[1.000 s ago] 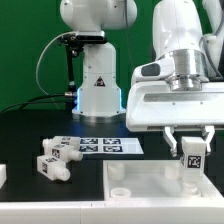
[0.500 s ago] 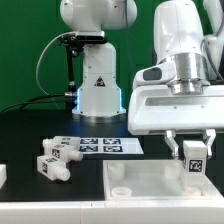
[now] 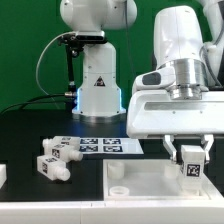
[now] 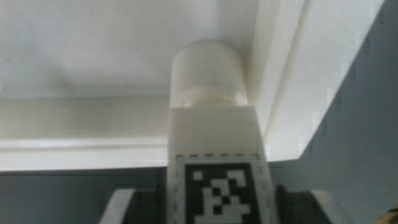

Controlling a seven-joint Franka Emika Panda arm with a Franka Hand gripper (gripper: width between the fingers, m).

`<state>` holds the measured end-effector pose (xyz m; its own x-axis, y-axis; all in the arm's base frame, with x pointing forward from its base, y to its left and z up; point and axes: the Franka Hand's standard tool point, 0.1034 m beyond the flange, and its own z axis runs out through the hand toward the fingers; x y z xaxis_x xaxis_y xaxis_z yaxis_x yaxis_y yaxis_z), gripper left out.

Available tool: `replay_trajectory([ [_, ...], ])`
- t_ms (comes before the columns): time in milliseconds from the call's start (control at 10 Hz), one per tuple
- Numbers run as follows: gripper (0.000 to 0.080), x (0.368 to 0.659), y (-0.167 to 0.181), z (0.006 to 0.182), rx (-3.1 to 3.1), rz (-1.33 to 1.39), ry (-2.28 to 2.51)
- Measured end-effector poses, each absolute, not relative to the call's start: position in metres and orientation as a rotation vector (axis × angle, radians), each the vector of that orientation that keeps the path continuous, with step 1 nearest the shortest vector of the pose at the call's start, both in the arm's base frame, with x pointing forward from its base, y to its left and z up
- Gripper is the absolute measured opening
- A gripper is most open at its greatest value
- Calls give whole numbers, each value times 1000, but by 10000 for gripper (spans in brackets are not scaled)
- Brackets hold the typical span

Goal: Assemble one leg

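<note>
Leg, clamped upright in the hand, looks rigid, light, smooth plastic; holding its flat upper sides seems surest.

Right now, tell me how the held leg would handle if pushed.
The leg looks stiff: chunky moulded plastic, straight in the gripper. Probably light, being short. Its flat sides should keep it from rolling if laid down.

No words or numbers can be read; only black-and-white square tags show, on the leg, the loose legs and the marker board, their patterns seemingly too blurred to decode.
</note>
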<state>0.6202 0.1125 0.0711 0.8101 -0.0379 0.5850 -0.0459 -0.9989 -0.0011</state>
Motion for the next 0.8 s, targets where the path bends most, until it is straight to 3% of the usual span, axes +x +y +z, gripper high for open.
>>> replay_trajectory([
  [100,286,619,113,70,2984,947,-69],
  [300,542,618,113,68,2991,933,-68],
  [400,620,617,116,66,3031,869,-70],
  [600,645,621,125,83,3165,699,-156],
  [800,649,626,128,81,3270,351,-170],
])
